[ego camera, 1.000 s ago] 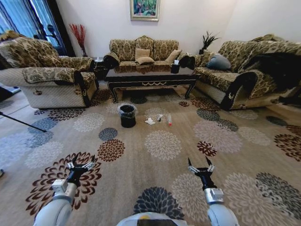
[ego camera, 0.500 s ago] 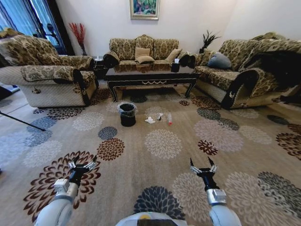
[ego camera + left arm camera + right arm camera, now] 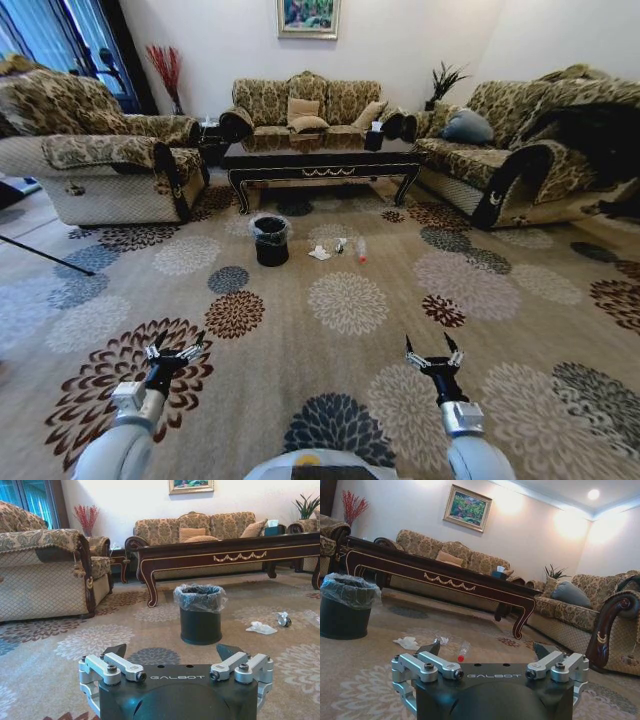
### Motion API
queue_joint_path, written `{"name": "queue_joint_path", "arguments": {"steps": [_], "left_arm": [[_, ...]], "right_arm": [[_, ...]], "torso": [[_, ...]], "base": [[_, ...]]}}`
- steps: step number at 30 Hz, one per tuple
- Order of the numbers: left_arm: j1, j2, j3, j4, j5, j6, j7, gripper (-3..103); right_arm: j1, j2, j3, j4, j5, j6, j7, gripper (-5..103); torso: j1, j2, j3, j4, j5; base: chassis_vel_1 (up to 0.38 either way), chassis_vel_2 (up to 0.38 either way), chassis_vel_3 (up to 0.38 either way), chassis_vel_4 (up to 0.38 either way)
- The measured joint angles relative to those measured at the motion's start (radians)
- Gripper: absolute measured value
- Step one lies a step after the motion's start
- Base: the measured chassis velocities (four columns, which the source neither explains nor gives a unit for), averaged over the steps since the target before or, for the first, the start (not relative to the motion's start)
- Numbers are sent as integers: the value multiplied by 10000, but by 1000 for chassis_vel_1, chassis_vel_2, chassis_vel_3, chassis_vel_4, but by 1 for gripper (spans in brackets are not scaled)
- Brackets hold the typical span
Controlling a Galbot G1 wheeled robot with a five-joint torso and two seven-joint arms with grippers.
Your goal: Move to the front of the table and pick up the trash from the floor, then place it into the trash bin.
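Wide room ahead, beige floor (image 3: 330,350) patterned with round flower medallions. At the far side, the table (image 3: 320,158), dark and glossy, with gold trim along its front edge, sofas behind and to either side. In front of the table, on the floor, the bin (image 3: 271,242), black, upright, with a clear liner folded over the rim. Just beside the bin, toward the robot's right, the trash: a white tissue (image 3: 319,254), a small dark-and-pale scrap (image 3: 340,247) next to it, then a clear bottle (image 3: 361,252) with a red end, lying on its side. All three apart from the bin, none inside it as far as can be seen. Well short of the trash, low in the head view, the left gripper (image 3: 173,351) and the right gripper (image 3: 433,350), both held out over the carpet, fingers spread wide, nothing between them. Same seen from the wrists: left gripper (image 3: 173,652) gaping, facing the bin (image 3: 200,614) with the tissue (image 3: 260,627) off to one side; right gripper (image 3: 487,649) gaping too, empty, facing the bottle (image 3: 463,651) and the table (image 3: 445,575) beyond.
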Motion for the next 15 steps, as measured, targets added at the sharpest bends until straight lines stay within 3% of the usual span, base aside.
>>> {"name": "queue_joint_path", "arguments": {"steps": [15], "left_arm": [[-142,2,8,76,19,-48,-5,100]], "right_arm": [[-19,9,13,-66,8,103,-118,100]], "torso": [[-2,-587,-569,0,0]], "base": [[0,0,0,0]]}}
